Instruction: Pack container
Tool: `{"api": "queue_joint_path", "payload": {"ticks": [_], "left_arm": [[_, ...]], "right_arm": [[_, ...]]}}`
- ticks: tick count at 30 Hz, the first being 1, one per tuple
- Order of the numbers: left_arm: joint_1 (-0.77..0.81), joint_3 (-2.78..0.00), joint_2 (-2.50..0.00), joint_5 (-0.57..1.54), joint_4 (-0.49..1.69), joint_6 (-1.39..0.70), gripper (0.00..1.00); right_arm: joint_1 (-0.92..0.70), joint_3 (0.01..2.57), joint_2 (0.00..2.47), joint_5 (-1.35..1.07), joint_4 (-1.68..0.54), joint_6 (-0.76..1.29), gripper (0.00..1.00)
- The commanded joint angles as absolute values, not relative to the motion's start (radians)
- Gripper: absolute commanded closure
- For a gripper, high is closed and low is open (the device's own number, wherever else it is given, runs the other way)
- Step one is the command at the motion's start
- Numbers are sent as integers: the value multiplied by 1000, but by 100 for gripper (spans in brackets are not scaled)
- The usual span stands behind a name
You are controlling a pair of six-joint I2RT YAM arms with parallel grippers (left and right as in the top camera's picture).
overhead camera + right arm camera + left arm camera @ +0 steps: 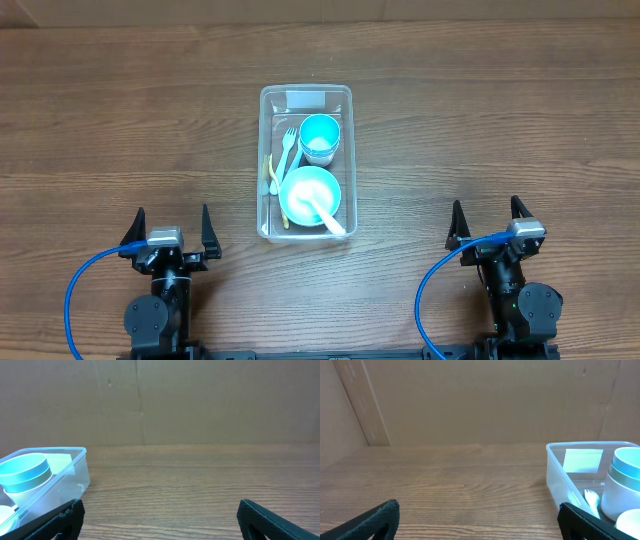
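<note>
The clear rectangular container stands in the middle of the table. Inside it are stacked teal and white cups at the far end, a round bowl with a white spoon at the near end, and a white fork and yellow utensil along the left side. The container also shows in the left wrist view and the right wrist view. My left gripper is open and empty at the front left. My right gripper is open and empty at the front right.
Brown cardboard walls stand behind the wooden table. Blue cables run from both arms near the front edge.
</note>
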State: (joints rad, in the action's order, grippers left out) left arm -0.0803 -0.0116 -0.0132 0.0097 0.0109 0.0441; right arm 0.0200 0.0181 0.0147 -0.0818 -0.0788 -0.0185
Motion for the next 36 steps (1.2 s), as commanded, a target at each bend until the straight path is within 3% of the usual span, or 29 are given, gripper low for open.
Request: {"api": "queue_joint_path", "payload": {"ticks": [1, 36], "left_arm": [[-78, -5, -4, -3, 20, 71, 0], [-78, -5, -5, -3, 77, 72, 0]], "right_arm": [[26, 8, 3, -92, -73, -15, 0], [26, 8, 3, -92, -73, -15, 0]]}}
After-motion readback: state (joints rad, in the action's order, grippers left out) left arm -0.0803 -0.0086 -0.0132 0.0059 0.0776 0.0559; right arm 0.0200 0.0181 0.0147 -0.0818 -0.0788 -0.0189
